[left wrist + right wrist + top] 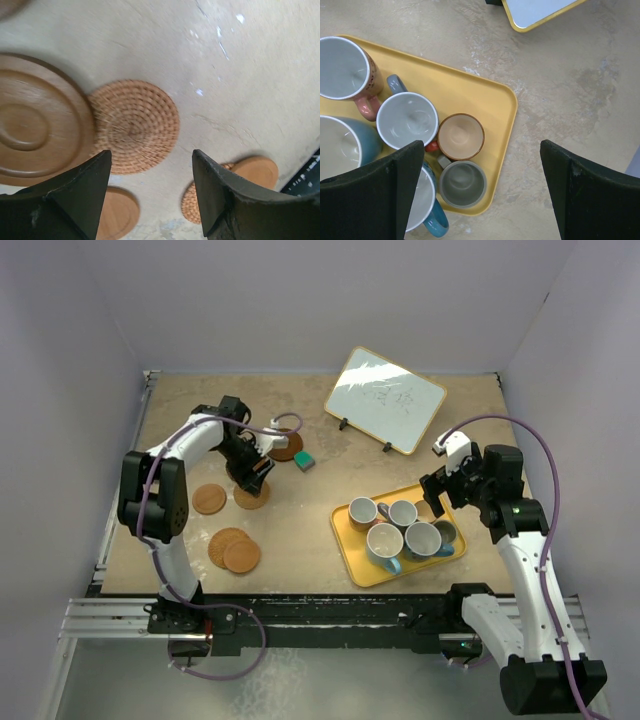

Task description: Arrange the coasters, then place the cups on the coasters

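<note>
L end effector [151, 170] hovers low over the worktop [250, 75], jaws partly open w/ nothing between them. Just ahead of its fingers [80, 195] lies a woven coaster [135, 125], w/ a ringed coaster [35, 120] beside it on the left. From the top cam the coasters [209, 499] all sit on the left half. Three are by the L arm, a dark coaster [287, 447] is farther back next to the teal block [304, 460], and an overlapping pair [235, 551] is nearer the bases.

R end effector [481, 160] is wide open and empty, hanging above one end of the yellow tray [470, 85]. All six cups [407, 120] stand upright in the tray, packed close (some touching, handles every which way). There's a pink cup [342, 67], two blue ones, a small tan cup [461, 136] and a small grey cup [462, 184] just beside it. No cup is on a coaster yet. A whiteboard [385, 400] stands propped at the back.
</note>
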You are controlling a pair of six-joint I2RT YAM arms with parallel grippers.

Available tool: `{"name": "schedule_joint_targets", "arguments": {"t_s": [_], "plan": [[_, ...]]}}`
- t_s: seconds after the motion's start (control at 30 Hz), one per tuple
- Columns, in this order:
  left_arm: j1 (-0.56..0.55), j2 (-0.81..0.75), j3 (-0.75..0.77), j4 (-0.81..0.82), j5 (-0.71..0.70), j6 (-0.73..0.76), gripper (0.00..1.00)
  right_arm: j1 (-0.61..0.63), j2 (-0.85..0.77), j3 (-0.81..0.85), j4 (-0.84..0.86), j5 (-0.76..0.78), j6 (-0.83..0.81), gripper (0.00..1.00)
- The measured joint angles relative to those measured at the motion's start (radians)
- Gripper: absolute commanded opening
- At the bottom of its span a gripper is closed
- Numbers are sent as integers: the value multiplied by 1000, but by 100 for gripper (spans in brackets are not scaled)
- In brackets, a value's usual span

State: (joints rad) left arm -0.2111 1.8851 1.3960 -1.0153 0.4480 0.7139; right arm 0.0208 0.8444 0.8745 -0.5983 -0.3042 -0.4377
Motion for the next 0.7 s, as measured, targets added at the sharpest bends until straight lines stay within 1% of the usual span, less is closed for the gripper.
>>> {"name": "schedule_joint_targets", "arguments": {"t_s": [0.17,0.4,0.7], "plan": [[4,2,50,62,-10,-53,63,0,0,0,0,0,0,100],[7,37,67,75,-7,-85,63,0,0,0,-2,0,-3,100],[7,38,-7,82,-11,-74,64,0,0,0,-3,0,-4,100]]}}
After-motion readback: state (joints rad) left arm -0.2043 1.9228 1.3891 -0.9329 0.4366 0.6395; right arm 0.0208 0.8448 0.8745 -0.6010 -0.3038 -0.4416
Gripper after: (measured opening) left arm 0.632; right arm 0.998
